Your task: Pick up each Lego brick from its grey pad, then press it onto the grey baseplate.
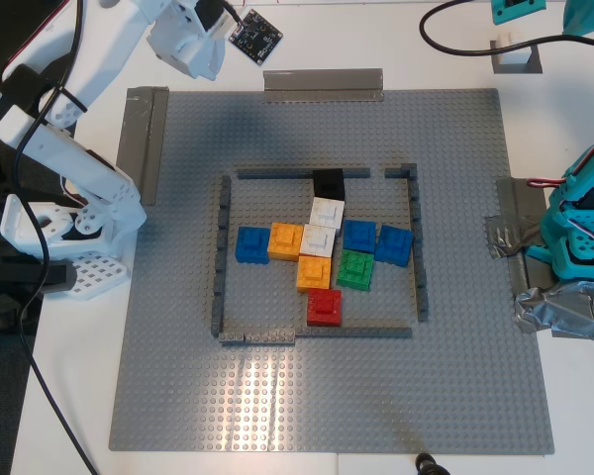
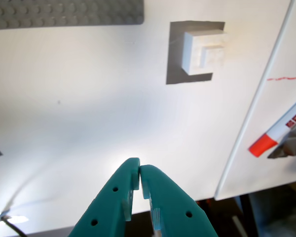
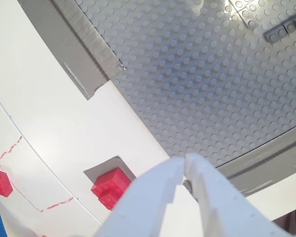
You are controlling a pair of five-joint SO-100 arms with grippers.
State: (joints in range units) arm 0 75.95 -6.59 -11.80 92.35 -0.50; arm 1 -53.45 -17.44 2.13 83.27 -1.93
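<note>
In the first wrist view, a white Lego brick (image 2: pixel 204 52) sits on a small grey pad (image 2: pixel 175 74) on the white table. My first gripper (image 2: pixel 139 170), teal, is shut and empty, well short of it. In the second wrist view, a red Lego brick (image 3: pixel 111 188) sits on its grey pad (image 3: pixel 96 173) just beyond my second gripper (image 3: pixel 183 165), which is white, shut and empty. The grey baseplate (image 1: pixel 426 396) bears a dark grey brick outline (image 1: pixel 218 257) with several coloured bricks (image 1: pixel 324 307) inside. Both grippers' fingertips are in the exterior view.
The white arm (image 1: pixel 69 148) stands at the exterior view's left and the teal arm (image 1: pixel 579 237) at its right, by a silver duct tape wad (image 1: pixel 564 312). Grey tape strips (image 1: pixel 144 139) hold the plate's edges. A red marker (image 2: pixel 276 136) lies near the white brick.
</note>
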